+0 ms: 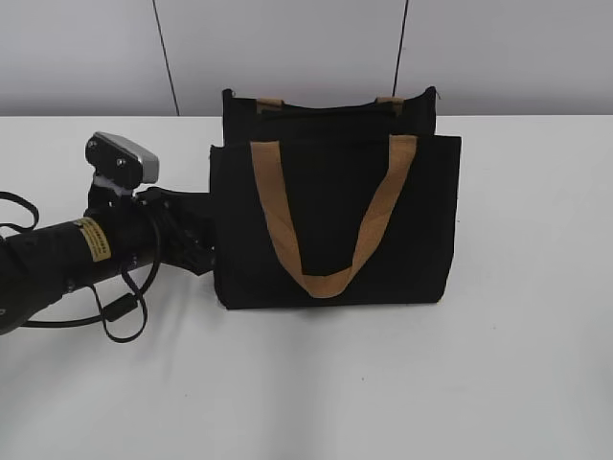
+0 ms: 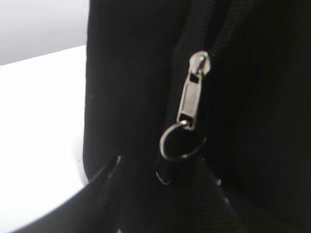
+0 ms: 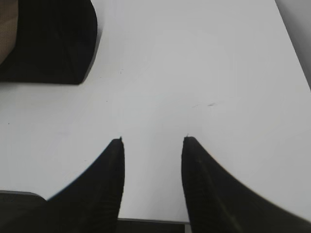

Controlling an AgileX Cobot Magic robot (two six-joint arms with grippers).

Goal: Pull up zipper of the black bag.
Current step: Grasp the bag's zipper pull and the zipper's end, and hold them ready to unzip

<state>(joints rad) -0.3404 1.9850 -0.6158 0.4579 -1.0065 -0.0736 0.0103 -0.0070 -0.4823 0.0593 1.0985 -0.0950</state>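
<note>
The black bag [image 1: 335, 216] stands upright on the white table, its tan handle hanging down the front. My left gripper [image 1: 198, 240] is at the bag's left side. In the left wrist view the zipper's silver pull tab [image 2: 192, 99] and its ring [image 2: 181, 143] hang on the black zip line of the bag [image 2: 126, 73]. The dark fingers [image 2: 163, 167] are open, their tips on either side just below the ring. My right gripper [image 3: 153, 141] is open and empty over bare table, with a corner of the bag [image 3: 53, 43] at its upper left. It is out of the exterior view.
The left arm with its camera [image 1: 123, 158] and a looping cable [image 1: 120, 311] lies on the table left of the bag. A light wall [image 1: 306, 48] with dark seams stands behind the white table [image 1: 517, 364].
</note>
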